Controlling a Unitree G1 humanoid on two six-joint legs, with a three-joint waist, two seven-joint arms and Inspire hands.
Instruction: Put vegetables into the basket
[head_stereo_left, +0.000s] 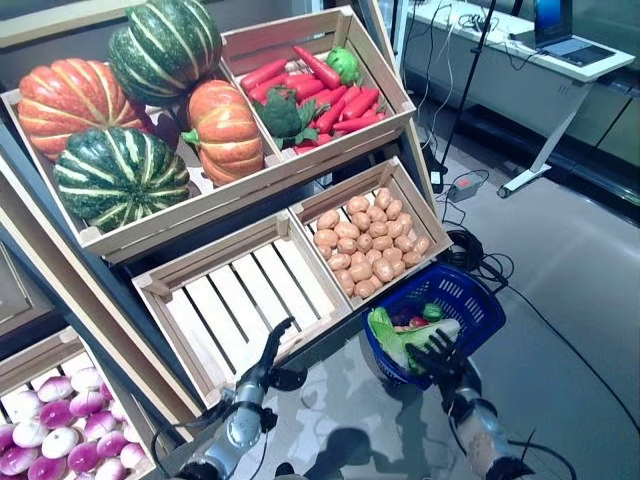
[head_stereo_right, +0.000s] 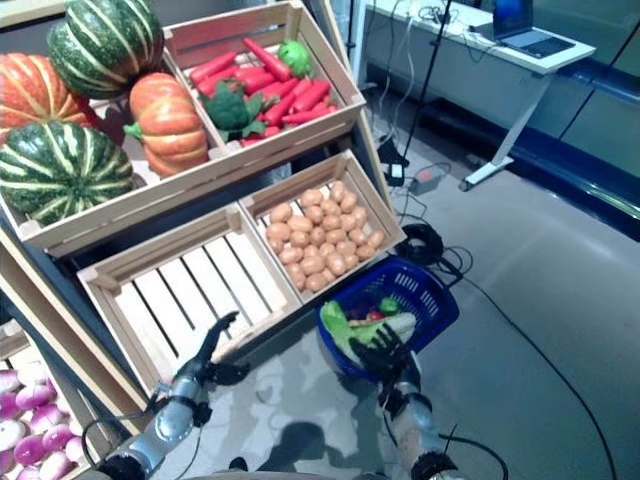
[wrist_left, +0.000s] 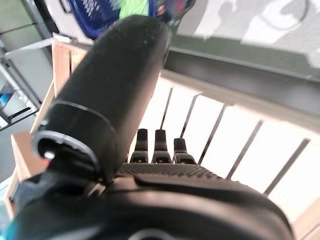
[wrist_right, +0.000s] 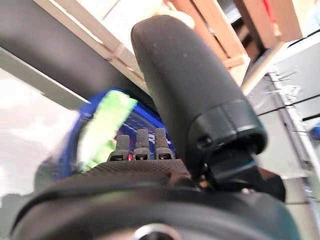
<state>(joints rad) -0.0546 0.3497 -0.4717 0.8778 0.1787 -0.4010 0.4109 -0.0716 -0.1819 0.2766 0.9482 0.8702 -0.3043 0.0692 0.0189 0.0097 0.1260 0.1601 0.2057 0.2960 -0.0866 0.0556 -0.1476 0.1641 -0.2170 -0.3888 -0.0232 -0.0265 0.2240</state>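
The blue plastic basket (head_stereo_left: 470, 300) stands on the floor below the stand. In it lie a long pale green leafy vegetable (head_stereo_left: 400, 342), a small green one (head_stereo_left: 432, 312) and something red (head_stereo_left: 416, 322). My right hand (head_stereo_left: 440, 357) is open with straight fingers just above the basket's near rim; its wrist view shows the fingers (wrist_right: 142, 145) pointing at the basket (wrist_right: 75, 135) and the green vegetable (wrist_right: 102, 127). My left hand (head_stereo_left: 268, 362) is open and holds nothing, at the front edge of the bare wooden crate (head_stereo_left: 240, 290); its fingers (wrist_left: 160, 147) reach over the slats.
The wooden stand's (head_stereo_left: 110, 330) tiers of crates rise to the left and behind. A crate of small brown round vegetables (head_stereo_left: 370, 245) sits right above the basket. Cables (head_stereo_left: 470, 250) lie on the floor behind the basket. A white desk (head_stereo_left: 520, 60) stands at the back right.
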